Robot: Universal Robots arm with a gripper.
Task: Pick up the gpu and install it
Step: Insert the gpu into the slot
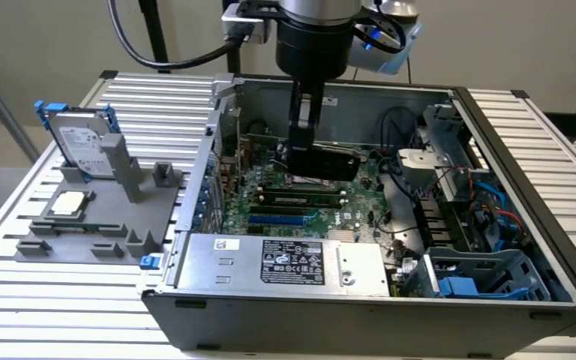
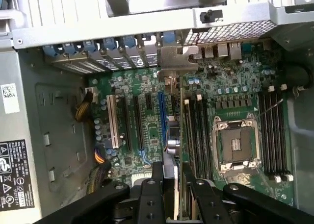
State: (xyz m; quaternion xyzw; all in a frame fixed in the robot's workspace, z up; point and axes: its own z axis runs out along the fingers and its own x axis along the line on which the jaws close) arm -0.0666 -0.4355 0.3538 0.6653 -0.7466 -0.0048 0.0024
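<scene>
Gripper (image 2: pixel 172 177): jaws clamped on the gpu (image 1: pixel 330 163) — gripped by its upper edge.
Position of gpu: on edge over the motherboard (image 2: pixel 132 84), beside the blue slot (image 2: pixel 160 116); not seated.
Bracket (image 2: pixel 177 62): at the rear slot openings.
Case (image 1: pixel 368 322): open, arm reaching inside.
Holder (image 1: pixel 98 232): outside, on the exterior view's left; hard drive (image 1: pixel 83 146) upright.

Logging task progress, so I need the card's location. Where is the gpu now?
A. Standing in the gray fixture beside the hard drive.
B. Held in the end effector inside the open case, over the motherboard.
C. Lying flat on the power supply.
B: the end effector grips the gpu edge-on inside the case, over the motherboard.
</scene>
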